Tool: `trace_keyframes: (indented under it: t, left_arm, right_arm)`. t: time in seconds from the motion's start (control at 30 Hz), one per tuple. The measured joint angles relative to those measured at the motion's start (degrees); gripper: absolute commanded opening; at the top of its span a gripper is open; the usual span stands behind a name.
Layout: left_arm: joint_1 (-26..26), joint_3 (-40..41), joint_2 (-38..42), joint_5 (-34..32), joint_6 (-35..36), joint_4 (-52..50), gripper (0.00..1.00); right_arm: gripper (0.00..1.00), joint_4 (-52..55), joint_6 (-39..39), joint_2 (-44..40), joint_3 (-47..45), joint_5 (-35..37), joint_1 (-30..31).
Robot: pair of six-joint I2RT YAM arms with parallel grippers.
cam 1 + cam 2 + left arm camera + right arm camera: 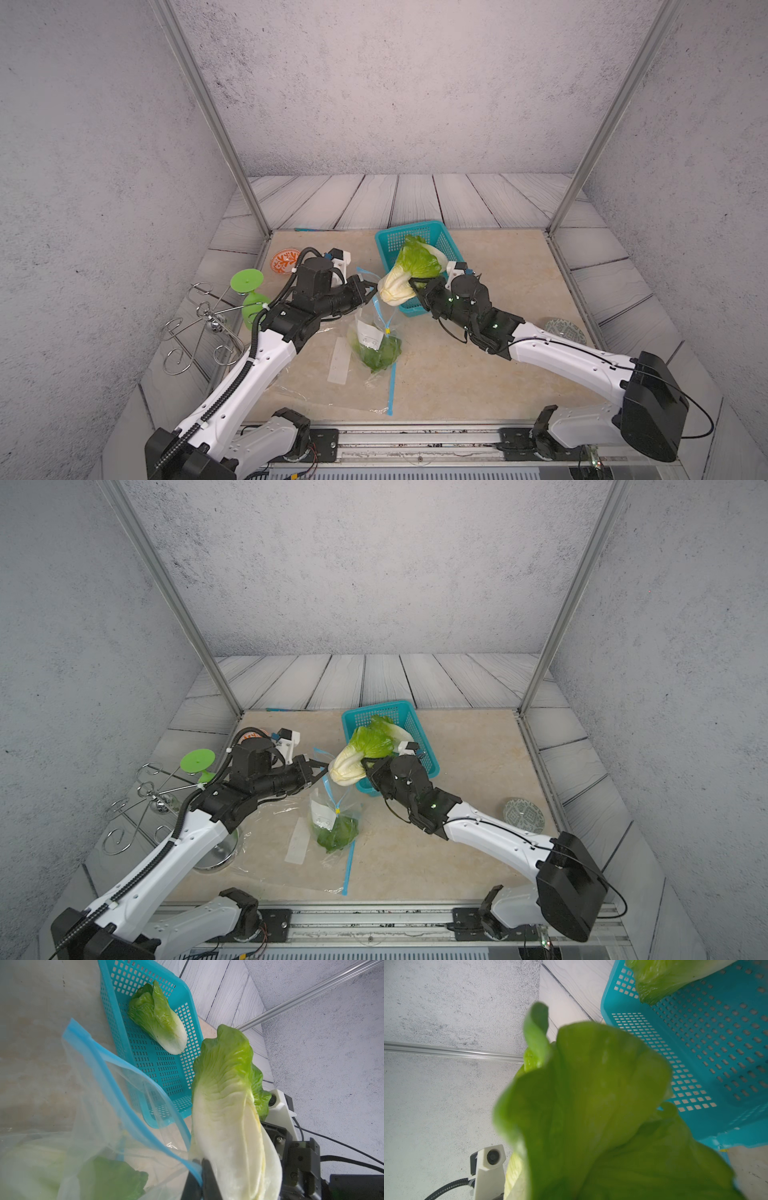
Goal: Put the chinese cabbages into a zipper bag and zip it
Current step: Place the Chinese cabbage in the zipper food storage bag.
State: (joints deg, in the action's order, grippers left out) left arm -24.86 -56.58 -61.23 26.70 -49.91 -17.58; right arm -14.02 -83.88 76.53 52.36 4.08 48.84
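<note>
One cabbage (379,354) lies in the bag (99,1105) on the worktop (478,374), the left jaws pinch its rim, the right jaws grip a second cabbage (405,276) up by the mouth, a third cabbage (160,1020) sits in the basket (409,227), and zipping is left.

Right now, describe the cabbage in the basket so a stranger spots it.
Find the teal mesh basket far back on the table. One loose cabbage lies on its floor. Unlike the held cabbage in the right gripper and the bagged cabbage, nothing grips or wraps it.

Glossy clear plastic zipper bag (374,332), shiny metal wire rack (215,323)
</note>
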Motion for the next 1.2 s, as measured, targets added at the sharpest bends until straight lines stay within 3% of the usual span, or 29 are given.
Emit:
trace_keyframes:
  t: [0.23,0.6,0.87,1.07,1.2]
  left_arm:
    - [-0.31,-4.72,-0.79,2.89,-0.07,3.21,0.0]
    - [-2.84,-4.74,-6.05,9.62,0.28,4.94,0.0]
    - [-3.82,-4.7,-6.75,12.24,2.62,6.03,0.0]
    - [-3.78,-4.37,-6.82,13.11,3.74,7.52,0.0]
    - [-4.02,-3.89,-6.95,14.86,5.7,7.26,0.0]
  right_arm:
    - [0.08,5.57,2.91,-0.28,-0.24,-0.46,0.11]
    - [0.09,15.39,13.18,-4.68,3.17,4.35,0.09]
    - [0.08,13.0,15.41,-5.92,5.2,4.59,0.09]
    - [0.12,4.96,13.53,0.04,3.26,4.59,1.03]
    - [0.15,5.49,12.96,2.45,2.14,4.92,1.81]
